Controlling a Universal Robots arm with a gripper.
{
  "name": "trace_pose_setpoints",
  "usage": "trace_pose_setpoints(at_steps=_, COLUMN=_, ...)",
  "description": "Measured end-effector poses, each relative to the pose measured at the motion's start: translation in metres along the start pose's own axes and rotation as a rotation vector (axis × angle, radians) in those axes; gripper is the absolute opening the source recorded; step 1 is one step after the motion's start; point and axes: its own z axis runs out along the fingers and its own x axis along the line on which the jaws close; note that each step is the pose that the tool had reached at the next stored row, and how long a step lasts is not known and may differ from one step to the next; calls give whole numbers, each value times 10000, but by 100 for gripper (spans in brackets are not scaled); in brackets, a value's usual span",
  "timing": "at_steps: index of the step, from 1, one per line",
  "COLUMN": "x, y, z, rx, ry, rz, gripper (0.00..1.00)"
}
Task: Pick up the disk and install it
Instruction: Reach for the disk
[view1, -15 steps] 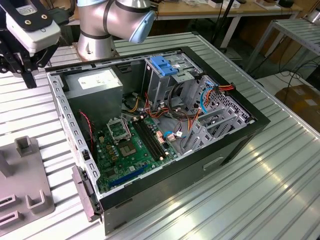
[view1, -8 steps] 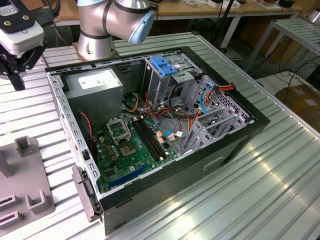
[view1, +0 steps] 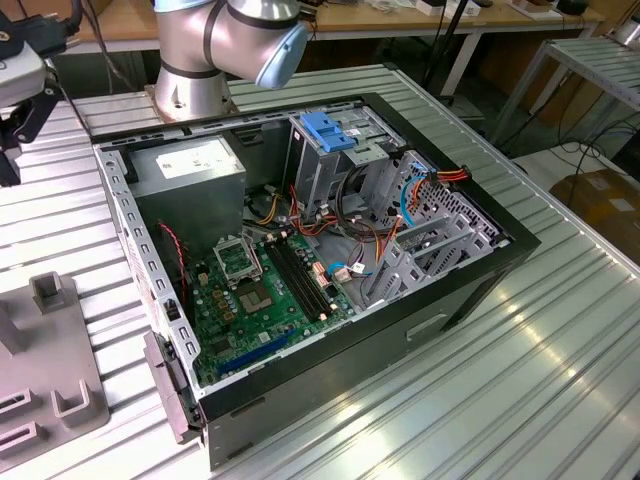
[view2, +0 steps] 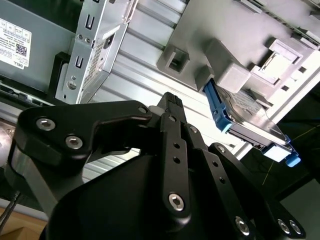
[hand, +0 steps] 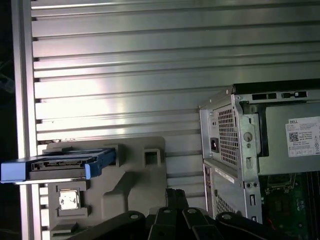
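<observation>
Pickup not started | claw (view2: 170, 100) closed, gripping nothing, near grey holder (hand: 135, 185) | disk (hand: 60, 167) parked in that holder, outside open computer case (view1: 300, 400) | grab and install both left

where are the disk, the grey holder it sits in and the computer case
disk (hand: 60, 165): first wrist view, on its grey edge inside the blue frame
grey holder (hand: 135, 190): first wrist view, on its bare flat face
computer case (view1: 330, 362): exterior view, on its black outer side wall
</observation>
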Motion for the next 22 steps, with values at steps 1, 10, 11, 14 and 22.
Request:
trace_pose_setpoints(at_steps=1, x=24, y=0, z=0, rx=0, ry=-1, rz=0, gripper=10)
trace_pose_setpoints(at_steps=10, x=265, y=-8, z=-6, rx=1, ry=0, rz=1, gripper=10)
trace_pose_setpoints(at_steps=11, x=285, y=-9, z=-6, rx=0, ry=-1, rz=1, gripper=10)
trace_pose_setpoints(at_steps=14, x=375, y=-14, z=-9, rx=1, ry=0, rz=0, gripper=10)
trace_pose_setpoints(at_steps=22, x=578, y=-24, z=-14, rx=1, ry=0, rz=1, gripper=10)
